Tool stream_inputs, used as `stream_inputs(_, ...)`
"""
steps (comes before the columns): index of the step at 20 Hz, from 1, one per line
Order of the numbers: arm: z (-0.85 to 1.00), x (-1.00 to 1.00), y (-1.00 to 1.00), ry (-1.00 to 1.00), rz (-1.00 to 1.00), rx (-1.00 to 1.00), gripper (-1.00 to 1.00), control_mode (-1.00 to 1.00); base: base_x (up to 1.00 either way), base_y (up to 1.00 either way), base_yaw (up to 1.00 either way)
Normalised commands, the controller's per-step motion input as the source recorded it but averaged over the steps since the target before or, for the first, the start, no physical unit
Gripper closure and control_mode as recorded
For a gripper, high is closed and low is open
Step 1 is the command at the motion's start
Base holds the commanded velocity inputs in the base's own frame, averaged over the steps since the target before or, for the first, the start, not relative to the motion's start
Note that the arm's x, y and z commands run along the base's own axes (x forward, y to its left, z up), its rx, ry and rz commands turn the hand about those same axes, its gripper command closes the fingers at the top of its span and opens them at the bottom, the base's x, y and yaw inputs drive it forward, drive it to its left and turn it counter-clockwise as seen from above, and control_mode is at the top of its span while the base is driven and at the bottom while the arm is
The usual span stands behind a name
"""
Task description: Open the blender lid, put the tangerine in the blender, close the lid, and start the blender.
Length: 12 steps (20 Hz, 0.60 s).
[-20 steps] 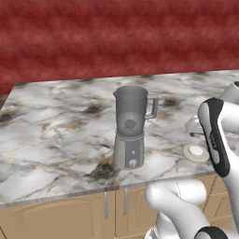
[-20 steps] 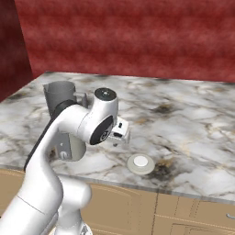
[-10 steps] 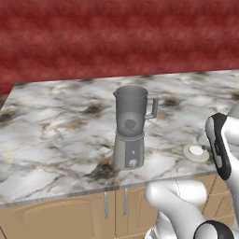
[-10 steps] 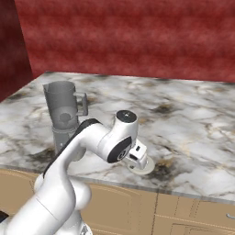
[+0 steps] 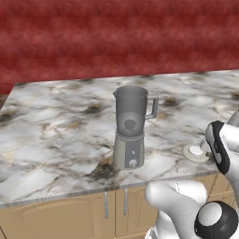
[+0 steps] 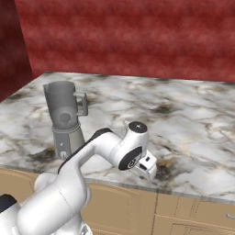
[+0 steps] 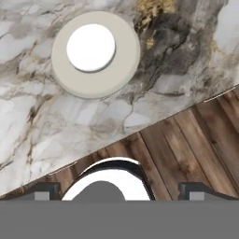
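A: Where does the job stand?

B: The first step looks done. The blender (image 5: 130, 133) stands mid-counter with its jar open at the top, and the blender lid (image 7: 95, 54) lies flat on the marble counter (image 5: 56, 135), well to the right of the blender and near the front edge.

A: And the robot's gripper (image 6: 149, 167)?

B: In the right base view it hangs low at the counter's front edge. In the hand view the two fingertips (image 7: 44, 190) stand wide apart at the bottom with nothing between them, so the jaws are released and empty. The lid sits ahead of them, apart from both tips.

A: Has the tangerine gone in?

B: It seems so. There is a dark round shape inside the translucent jar, but it could be the blade assembly, and no orange fruit can be made out anywhere on the counter.

A: So what remains?

B: By this reading, finding and dropping the tangerine into the jar, setting the lid back on the rim, and then turning the round knob (image 5: 133, 163) on the front of the base.
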Motion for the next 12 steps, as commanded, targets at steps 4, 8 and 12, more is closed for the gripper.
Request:
stream_inputs(4,-0.17,0.31,0.03,0.01,0.00,0.00,-1.00,-1.00,0.00,0.00,0.00)
stream_inputs(8,-0.01,0.36,0.09,0.02,0.00,0.00,-1.00,-1.00,0.00,0.00,0.00)
stream_inputs(12,0.00,0.24,0.02,0.03,0.00,0.00,-1.00,-1.00,0.00,0.00,0.00)
